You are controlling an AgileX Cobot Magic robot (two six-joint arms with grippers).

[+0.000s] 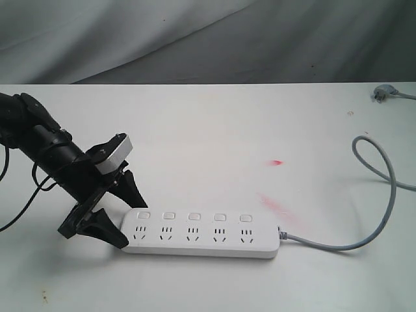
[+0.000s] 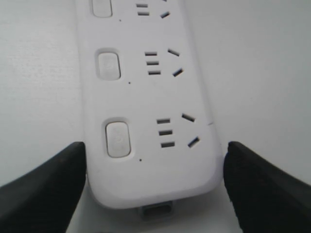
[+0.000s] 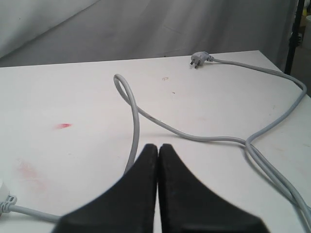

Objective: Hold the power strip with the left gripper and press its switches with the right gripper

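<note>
Closest to the lens, the left gripper (image 1: 132,223) clamps the strip (image 1: 201,234) at the end away from its cord. One black finger sits on each long side. The left wrist view shows both fingers (image 2: 43,189) against the strip's edges, so these jaws are grasping it. The arm (image 1: 39,136) slants down from beyond that end, with its wrist tilted towards the strip and its white block (image 1: 116,151) uppermost.

The table (image 1: 214,130) bears everything. The strip lies flat on it, with broad white surface behind it up to the far edge, where grey cloth (image 1: 195,39) hangs.

The cord (image 1: 312,242) leaves the strip's other end, curls into a loop well beyond that end and runs on to the plug (image 3: 199,59). The plug lies far from the strip, near the table's back edge.

The right gripper (image 3: 158,145) is outside the exterior view. Its own camera shows its fingers pressed together with nothing between them, pointing towards the cord's loop, well apart from the strip.

Five switches (image 1: 194,216) line the strip's far long side, one behind each of the sockets (image 1: 193,233), all untouched. Red smears (image 1: 277,162) mark the table behind the strip's cord end.
</note>
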